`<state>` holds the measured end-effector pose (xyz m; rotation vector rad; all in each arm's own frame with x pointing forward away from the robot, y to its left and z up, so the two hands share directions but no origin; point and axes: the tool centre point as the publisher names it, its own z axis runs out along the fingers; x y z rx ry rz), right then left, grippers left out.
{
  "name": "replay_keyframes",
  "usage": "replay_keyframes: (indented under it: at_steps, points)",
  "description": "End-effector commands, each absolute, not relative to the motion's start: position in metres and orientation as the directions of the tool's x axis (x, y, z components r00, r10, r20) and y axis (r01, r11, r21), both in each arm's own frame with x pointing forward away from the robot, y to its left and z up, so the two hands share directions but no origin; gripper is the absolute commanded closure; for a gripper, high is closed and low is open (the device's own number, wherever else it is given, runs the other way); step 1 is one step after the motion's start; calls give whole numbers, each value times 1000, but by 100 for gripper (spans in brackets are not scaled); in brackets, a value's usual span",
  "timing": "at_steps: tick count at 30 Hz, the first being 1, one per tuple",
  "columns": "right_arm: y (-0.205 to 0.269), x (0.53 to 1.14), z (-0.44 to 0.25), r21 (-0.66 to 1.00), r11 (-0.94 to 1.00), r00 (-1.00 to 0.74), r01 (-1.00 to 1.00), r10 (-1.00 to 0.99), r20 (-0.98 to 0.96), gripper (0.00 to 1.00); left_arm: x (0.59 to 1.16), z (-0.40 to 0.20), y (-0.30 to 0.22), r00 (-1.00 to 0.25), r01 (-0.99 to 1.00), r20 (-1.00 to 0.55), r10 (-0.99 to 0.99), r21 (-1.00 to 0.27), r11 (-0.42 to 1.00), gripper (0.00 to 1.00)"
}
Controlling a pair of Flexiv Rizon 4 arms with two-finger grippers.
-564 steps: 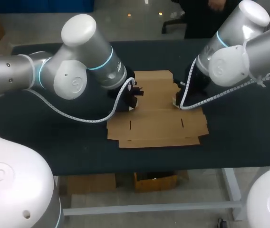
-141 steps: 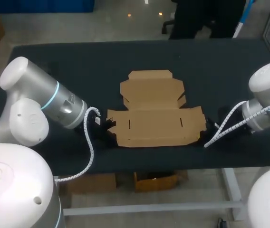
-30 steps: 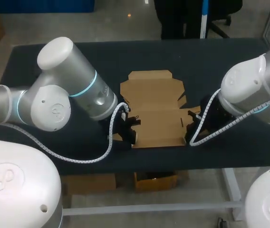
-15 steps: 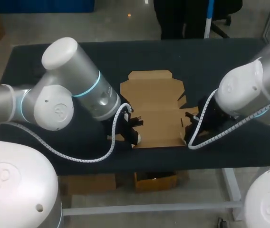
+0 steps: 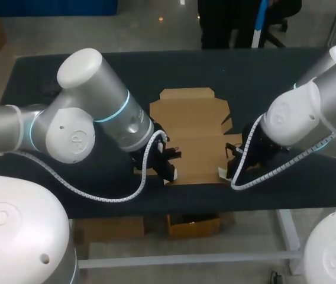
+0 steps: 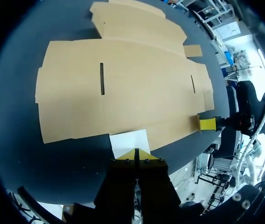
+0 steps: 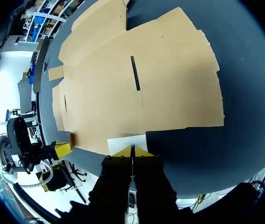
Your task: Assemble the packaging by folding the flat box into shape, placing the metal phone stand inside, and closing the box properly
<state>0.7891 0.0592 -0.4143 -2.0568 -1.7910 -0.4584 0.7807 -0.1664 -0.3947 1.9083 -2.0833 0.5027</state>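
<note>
The left gripper (image 6: 136,155) has its yellow tips pressed together at the near edge of the flat box (image 5: 194,133). The right gripper (image 7: 132,151) is closed the same way at that edge. The box lies flat in the middle of the worktop (image 5: 257,77), not folded yet. Nothing is in it. No phone stand is in sight. Folding, filling and closing are all left to do.
</note>
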Motion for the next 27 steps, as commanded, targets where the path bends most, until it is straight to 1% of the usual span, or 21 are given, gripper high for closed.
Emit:
replay_keyframes:
  at_steps: [1, 13, 27]
  points:
    - [61, 792, -417, -74, -115, 136, 991, 871, 472, 100, 783, -399, -170, -94, -995, 418, -904, -70, 72, 100]
    - [67, 793, -419, -81, -101, 127, 992, 883, 453, 100, 785, -407, -172, -96, -995, 409, -907, -64, 76, 100]
    - [73, 791, -426, -85, -96, 122, 992, 913, 388, 100, 782, -416, -178, -76, -993, 342, -937, -114, 39, 100]
